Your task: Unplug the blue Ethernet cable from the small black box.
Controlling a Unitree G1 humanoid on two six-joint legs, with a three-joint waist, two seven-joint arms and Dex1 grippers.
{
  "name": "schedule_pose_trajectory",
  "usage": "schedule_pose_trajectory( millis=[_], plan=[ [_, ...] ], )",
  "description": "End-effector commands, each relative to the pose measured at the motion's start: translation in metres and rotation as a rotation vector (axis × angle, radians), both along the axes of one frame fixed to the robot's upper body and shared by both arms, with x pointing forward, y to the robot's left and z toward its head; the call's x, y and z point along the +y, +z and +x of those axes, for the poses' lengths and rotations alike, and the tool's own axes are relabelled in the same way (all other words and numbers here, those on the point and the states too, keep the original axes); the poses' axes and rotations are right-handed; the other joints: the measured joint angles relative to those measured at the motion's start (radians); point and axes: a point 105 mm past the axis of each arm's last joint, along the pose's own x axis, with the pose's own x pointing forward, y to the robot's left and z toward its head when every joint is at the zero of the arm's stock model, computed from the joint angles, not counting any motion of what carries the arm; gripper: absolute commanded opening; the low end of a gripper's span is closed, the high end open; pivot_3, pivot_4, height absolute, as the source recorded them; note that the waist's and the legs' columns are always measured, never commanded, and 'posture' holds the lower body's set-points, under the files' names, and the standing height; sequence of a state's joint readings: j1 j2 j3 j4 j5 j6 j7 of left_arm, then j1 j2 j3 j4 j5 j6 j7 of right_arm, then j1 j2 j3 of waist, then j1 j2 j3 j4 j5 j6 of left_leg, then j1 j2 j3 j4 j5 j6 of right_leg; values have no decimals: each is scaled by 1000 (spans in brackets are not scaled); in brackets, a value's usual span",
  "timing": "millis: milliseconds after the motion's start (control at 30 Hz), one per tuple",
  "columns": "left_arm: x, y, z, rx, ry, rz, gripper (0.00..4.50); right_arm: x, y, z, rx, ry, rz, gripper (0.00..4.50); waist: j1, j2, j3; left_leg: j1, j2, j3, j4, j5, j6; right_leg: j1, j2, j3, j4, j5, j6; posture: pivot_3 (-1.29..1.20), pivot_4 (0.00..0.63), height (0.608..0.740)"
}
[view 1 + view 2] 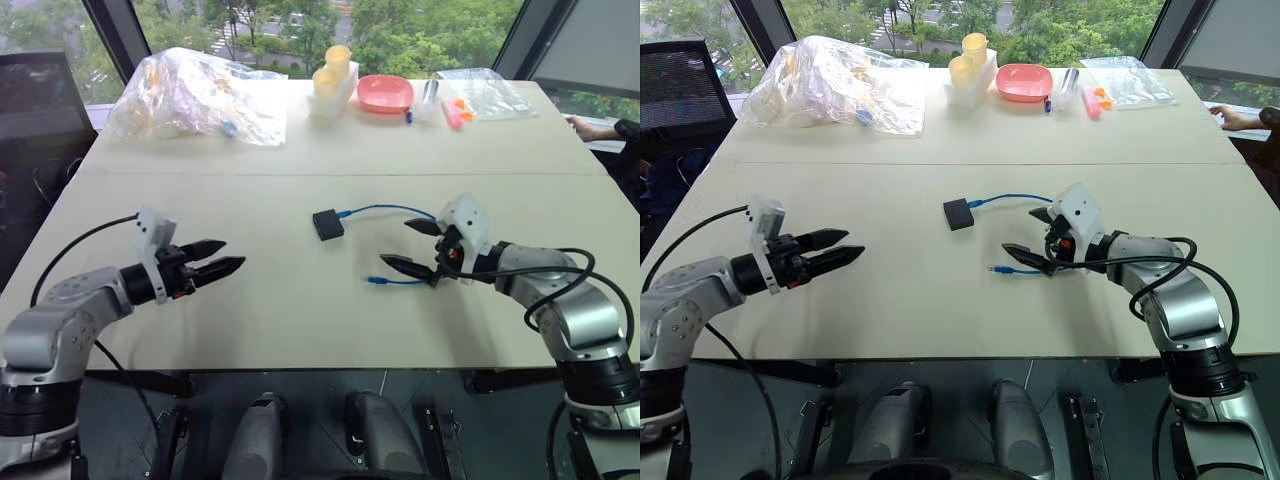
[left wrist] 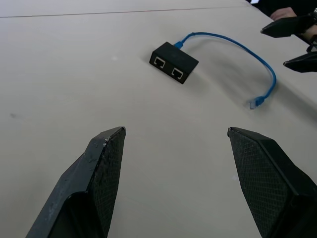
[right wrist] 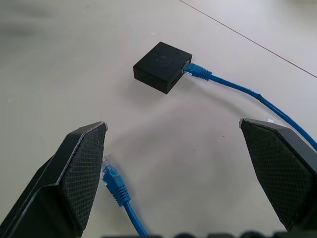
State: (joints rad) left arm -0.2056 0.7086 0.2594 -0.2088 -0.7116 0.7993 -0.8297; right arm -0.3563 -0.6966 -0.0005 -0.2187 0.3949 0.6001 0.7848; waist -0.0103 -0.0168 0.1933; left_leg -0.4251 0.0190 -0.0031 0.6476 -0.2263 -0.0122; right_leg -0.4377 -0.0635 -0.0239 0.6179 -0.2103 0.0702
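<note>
The small black box point(image 1: 327, 224) lies flat near the table's middle; it also shows as the box point(image 3: 162, 67) in the right wrist view and the box point(image 2: 174, 62) in the left wrist view. The blue Ethernet cable point(image 1: 385, 209) is plugged into the box's right side, arcs right, and ends in a loose plug point(image 1: 376, 281) on the table. My right gripper point(image 1: 418, 247) hovers open just right of the box, over the cable's curve. My left gripper point(image 1: 222, 257) stands open well to the left, pointing toward the box.
At the far edge of the table point(image 1: 250, 330) lie a crumpled plastic bag point(image 1: 195, 97), yellow cups point(image 1: 332, 68), a pink dish point(image 1: 385, 93) and a clear bag point(image 1: 485, 92). A person's hand point(image 1: 590, 127) rests at the far right edge.
</note>
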Motion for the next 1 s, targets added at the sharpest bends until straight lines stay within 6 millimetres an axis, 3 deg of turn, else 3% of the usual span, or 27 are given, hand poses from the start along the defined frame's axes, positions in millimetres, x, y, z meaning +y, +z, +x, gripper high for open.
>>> schedule_pose_trajectory(
  millis=[33, 700, 800, 1000],
  plan=[
    [0, 15, -1, -52, -3, 2, 3450, -2, 16, 3, -66, -7, 10, 4500, 0, 0, 0, 0, 0, 0, 0, 0, 0, 0, 0, 0, 0, 0, 0, 0, 150, 740],
    [-6, 17, 19, -74, -16, 34, 3450, -5, 19, 6, -98, -50, 12, 4500, 0, 0, 0, 0, 0, 0, 0, 0, 0, 0, 0, 0, 1, 0, 0, 0, 150, 740],
    [-4, 11, 24, -86, -26, 91, 3450, -6, 19, 10, -102, -58, -3, 4500, 0, 0, 0, 0, 0, 0, 0, 0, 0, 0, 1, 0, 1, 0, 0, 0, 150, 740],
    [-5, 19, 35, -139, -98, 150, 3450, -1, 27, 29, -129, -13, -64, 4500, -3, 0, 0, 0, -1, 0, 1, 0, 0, 0, 1, 0, 2, 0, 0, 0, 150, 740]
  ],
)
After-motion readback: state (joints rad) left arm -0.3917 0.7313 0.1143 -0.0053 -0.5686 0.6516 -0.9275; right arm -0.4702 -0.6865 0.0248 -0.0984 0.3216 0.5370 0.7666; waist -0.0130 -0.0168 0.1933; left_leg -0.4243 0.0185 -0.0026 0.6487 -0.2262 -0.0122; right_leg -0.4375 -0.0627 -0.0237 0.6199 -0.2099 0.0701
